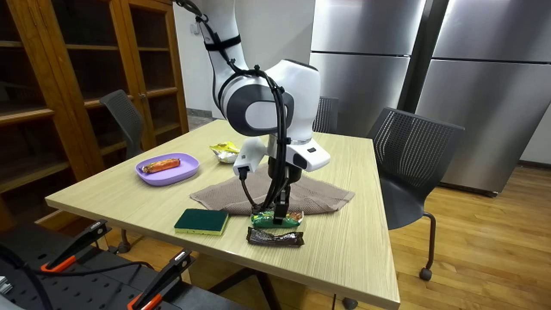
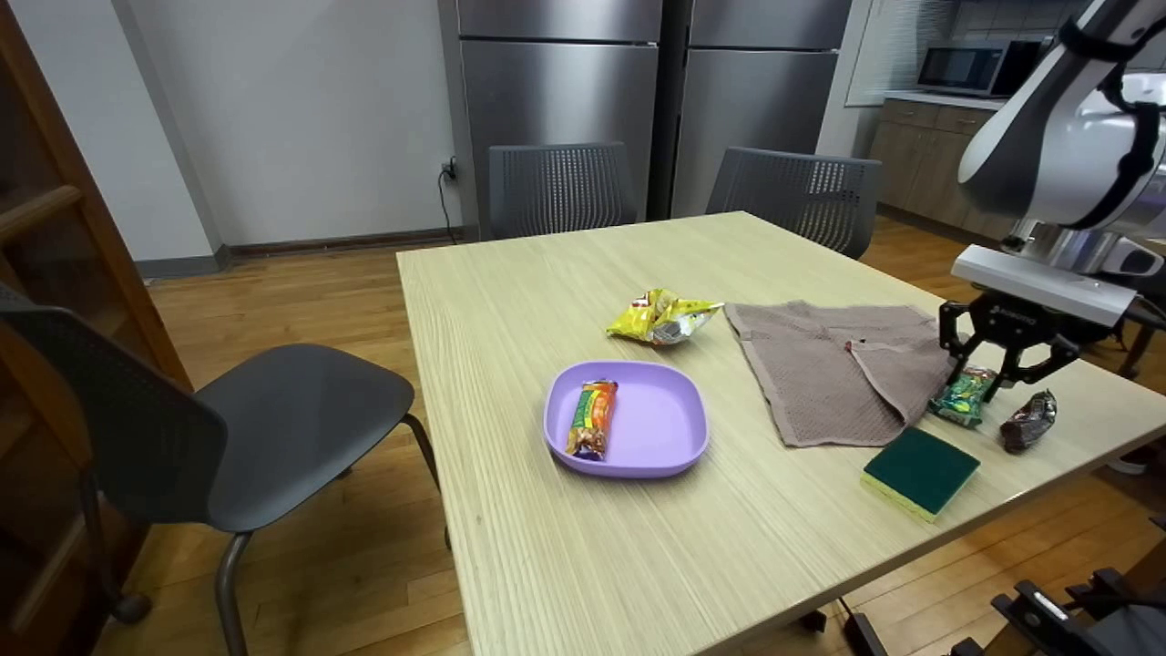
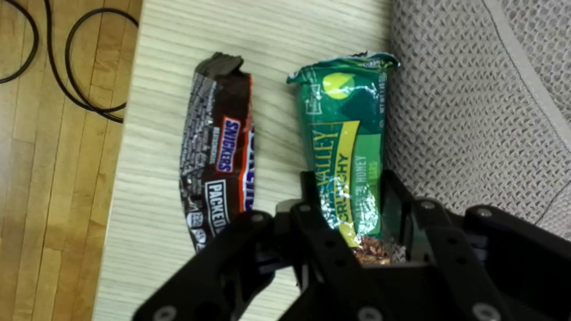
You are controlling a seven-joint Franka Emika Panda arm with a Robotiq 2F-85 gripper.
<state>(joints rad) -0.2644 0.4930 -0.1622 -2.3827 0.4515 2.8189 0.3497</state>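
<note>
A green granola bar (image 3: 343,107) lies on the table beside the edge of a taupe cloth (image 3: 450,133). My gripper (image 3: 348,178) straddles its near half, one finger against each long side; no gap shows between pads and wrapper. In an exterior view the gripper (image 2: 973,384) points down at the bar (image 2: 961,401), which rests on the tabletop. Parallel to it lies a brown Snickers bar (image 3: 218,142), outside the jaws and apart from the fingers. The granola bar's near end is partly hidden by the gripper.
A green-and-yellow sponge (image 1: 201,221) sits near the table's edge. Farther off stands a purple plate (image 2: 660,424) with an orange-wrapped bar (image 2: 593,419) in it. A crumpled yellow bag (image 2: 663,316) lies beyond the cloth. Chairs surround the table (image 2: 537,301).
</note>
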